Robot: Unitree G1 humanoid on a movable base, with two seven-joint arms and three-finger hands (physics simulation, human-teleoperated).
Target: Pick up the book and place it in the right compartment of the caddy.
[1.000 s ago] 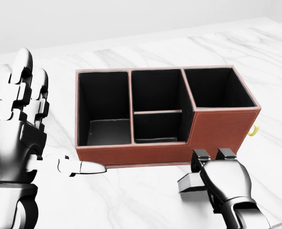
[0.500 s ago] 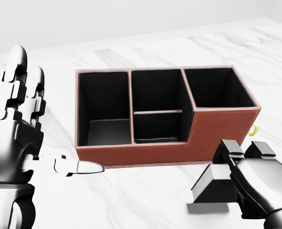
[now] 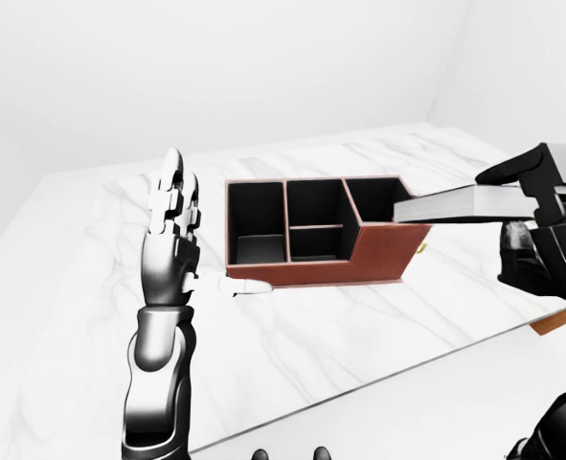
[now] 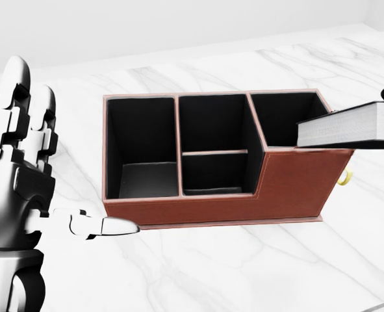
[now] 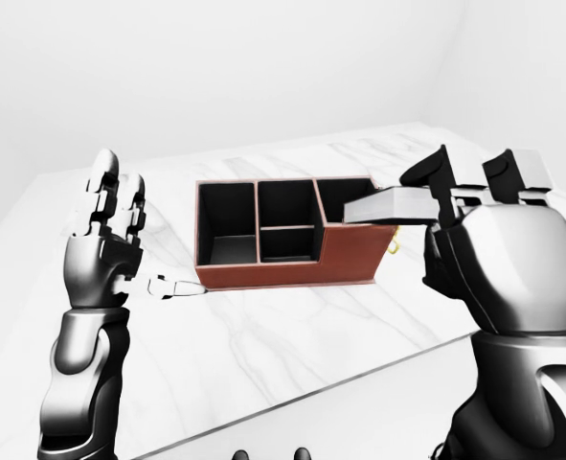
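Note:
The brown caddy (image 4: pixel 289 185) stands on the white marble table (image 4: pixel 198 266), with black compartments: one left, a split middle one, one right (image 4: pixel 286 120). My right hand (image 5: pixel 445 206) is shut on the book (image 4: pixel 347 127), which has a dark cover and grey pages. It holds the book flat in the air, and in the head view the book overlaps the right compartment's right rim. My left hand (image 4: pixel 62 162) is open and upright to the left of the caddy, its thumb (image 4: pixel 107 226) pointing at the caddy's lower left corner without touching it.
A small yellow ring (image 4: pixel 345 177) sticks out from the caddy's right end. The table's near edge (image 3: pixel 359 388) runs across the bottom of the eye views. A brown object (image 3: pixel 551 321) shows at that edge on the right.
My right hand has lifted the book off the table below the caddy and carried it up and right, to the right compartment's level. The left hand has shifted slightly left.

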